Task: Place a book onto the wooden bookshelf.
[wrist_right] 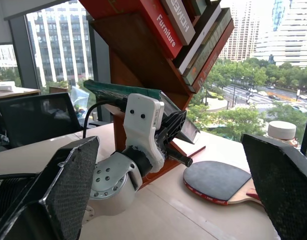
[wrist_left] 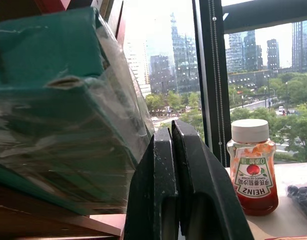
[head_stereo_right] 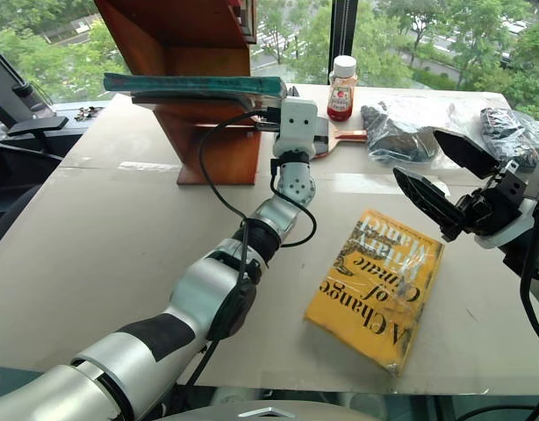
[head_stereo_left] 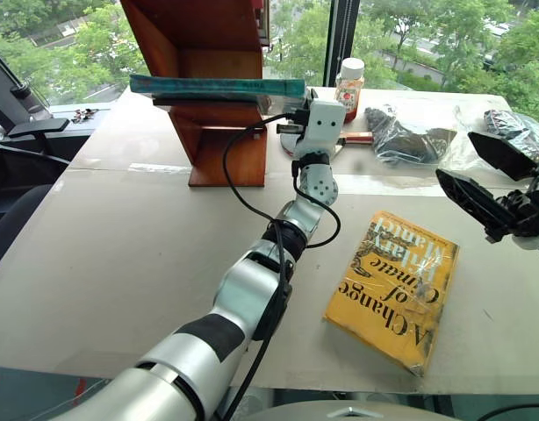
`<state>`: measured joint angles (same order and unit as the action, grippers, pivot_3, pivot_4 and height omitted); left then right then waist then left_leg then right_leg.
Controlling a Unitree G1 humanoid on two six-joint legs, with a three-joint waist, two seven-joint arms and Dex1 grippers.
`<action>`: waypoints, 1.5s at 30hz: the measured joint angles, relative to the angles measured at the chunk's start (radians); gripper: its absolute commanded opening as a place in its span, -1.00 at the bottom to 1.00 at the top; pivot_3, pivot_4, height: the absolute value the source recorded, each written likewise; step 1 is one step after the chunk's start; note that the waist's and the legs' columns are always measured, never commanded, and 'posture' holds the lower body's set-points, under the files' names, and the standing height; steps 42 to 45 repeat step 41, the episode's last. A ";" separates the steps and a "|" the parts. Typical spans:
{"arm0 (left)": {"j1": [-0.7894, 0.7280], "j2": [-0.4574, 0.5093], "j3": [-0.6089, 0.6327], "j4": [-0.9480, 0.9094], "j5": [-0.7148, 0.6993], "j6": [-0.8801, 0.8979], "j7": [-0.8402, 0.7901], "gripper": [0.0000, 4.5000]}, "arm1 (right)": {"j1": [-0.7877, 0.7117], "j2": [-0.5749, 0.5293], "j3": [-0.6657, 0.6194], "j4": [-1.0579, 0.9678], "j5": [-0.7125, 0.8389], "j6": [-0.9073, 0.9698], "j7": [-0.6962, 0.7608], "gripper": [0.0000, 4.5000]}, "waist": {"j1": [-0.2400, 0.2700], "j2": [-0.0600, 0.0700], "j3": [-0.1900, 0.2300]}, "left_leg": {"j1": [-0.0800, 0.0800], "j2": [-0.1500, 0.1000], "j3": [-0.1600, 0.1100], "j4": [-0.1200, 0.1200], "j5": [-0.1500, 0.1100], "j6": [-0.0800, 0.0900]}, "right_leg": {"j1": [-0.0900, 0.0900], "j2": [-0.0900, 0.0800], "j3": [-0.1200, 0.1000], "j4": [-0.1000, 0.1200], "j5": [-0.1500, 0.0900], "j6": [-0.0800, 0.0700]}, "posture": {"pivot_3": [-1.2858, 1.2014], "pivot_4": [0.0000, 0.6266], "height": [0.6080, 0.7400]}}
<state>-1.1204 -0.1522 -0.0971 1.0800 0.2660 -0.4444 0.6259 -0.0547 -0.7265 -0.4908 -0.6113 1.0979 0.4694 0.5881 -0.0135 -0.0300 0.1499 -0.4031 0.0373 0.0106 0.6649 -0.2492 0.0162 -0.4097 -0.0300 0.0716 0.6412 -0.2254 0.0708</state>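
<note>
Teal-green and wrapped in shiny plastic, the book (head_stereo_left: 217,87) lies flat on the ledge of the wooden bookshelf (head_stereo_left: 219,132). One end of it sticks out past the ledge toward the left gripper (wrist_left: 174,165). That gripper sits just beside this end of the book, a little lower. Its two black fingers (wrist_left: 156,190) are pressed tight together, with nothing between them. I cannot tell if they touch the book. A ketchup bottle (head_stereo_left: 348,88) stands on the table (head_stereo_left: 120,246) past the gripper. The right gripper (head_stereo_right: 445,180) hangs well apart, above a yellow book (head_stereo_left: 397,285), with its fingers spread wide and empty.
</note>
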 measured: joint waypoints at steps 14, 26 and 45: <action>0.719 0.212 -0.228 -0.874 -0.217 0.519 -0.912 -0.44 | 0.082 0.007 -0.022 -0.015 -0.023 -0.007 0.012 1.00 | -0.024 0.003 0.000 | 0.005 0.003 0.003 -0.012 0.000 0.000 | -0.004 0.001 0.004 0.003 -0.001 -0.002 | 0.03 -0.52 1.00; 1.195 0.640 0.206 -1.601 -0.613 0.913 -1.227 0.98 | 0.489 0.050 -0.072 -0.005 -0.164 -0.072 0.223 1.00 | 0.003 0.007 0.000 | 0.006 0.002 0.003 -0.006 0.000 0.000 | 0.000 -0.001 0.002 0.001 -0.005 -0.008 | 0.03 -0.52 1.00; 1.522 0.697 0.342 -1.654 -0.602 0.743 -1.315 0.98 | 0.525 0.121 0.021 0.624 -0.544 -0.478 0.560 1.00 | 0.002 0.007 0.000 | 0.008 0.003 0.009 -0.006 0.000 -0.001 | -0.001 -0.004 0.003 0.000 -0.008 -0.004 | 0.03 -0.52 1.00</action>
